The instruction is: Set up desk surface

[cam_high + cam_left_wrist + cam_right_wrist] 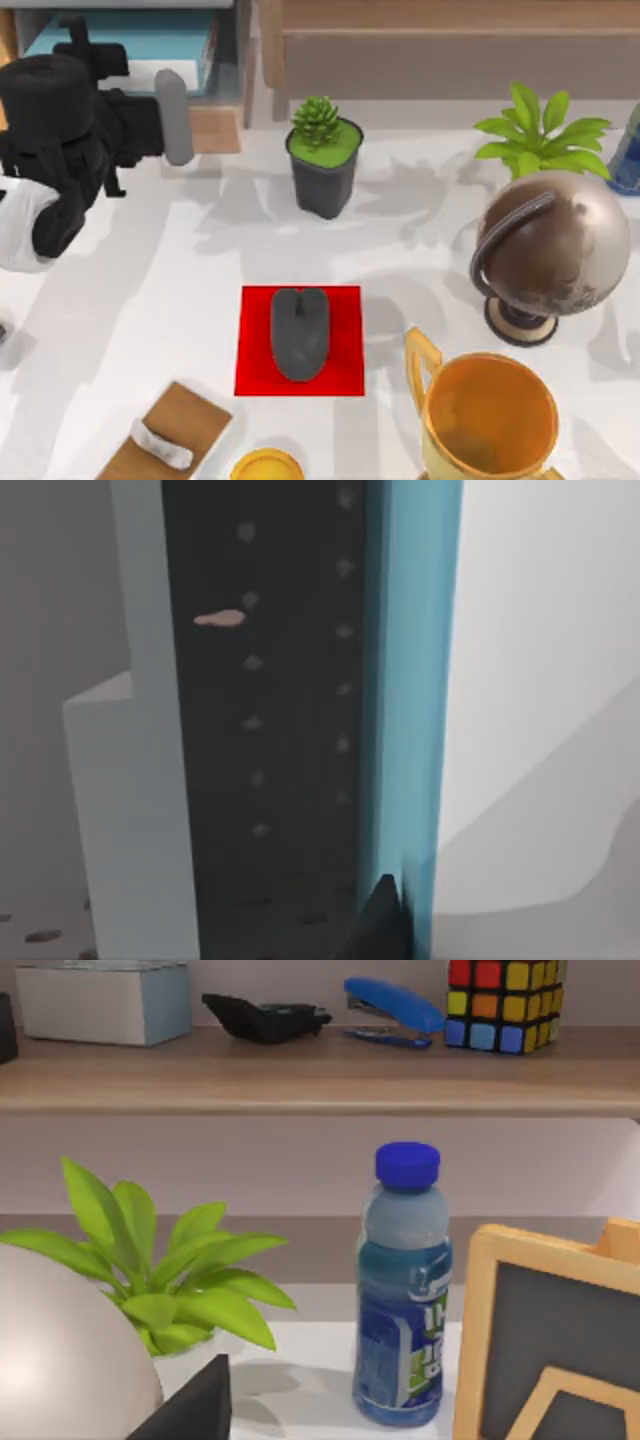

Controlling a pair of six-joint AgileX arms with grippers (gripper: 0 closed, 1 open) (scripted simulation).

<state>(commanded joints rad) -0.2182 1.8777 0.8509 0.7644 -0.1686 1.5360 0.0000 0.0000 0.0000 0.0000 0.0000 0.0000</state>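
1. Desk surface (150,300): broad white top spanning the whole top view, under all the items. Rigid, smooth, likely slippery; nothing to grab, work on it.
2. Mouse (299,332) sits on red mat (255,340), centre; light, prob. easy to pinch by its sides.
3. Left gripper (175,115) at upper left by a blue-edged box (120,45); can't tell if fingers are spread. Trophy (485,420) & globe (550,250) are cut off or overlap.

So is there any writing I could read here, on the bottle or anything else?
Bottle: its blue and green label carries large white letters, cut off and too blurred to read.
Small blackboard: a wooden stand piece in front, no words.
Globe, trophy, puzzle cube: no legible text.
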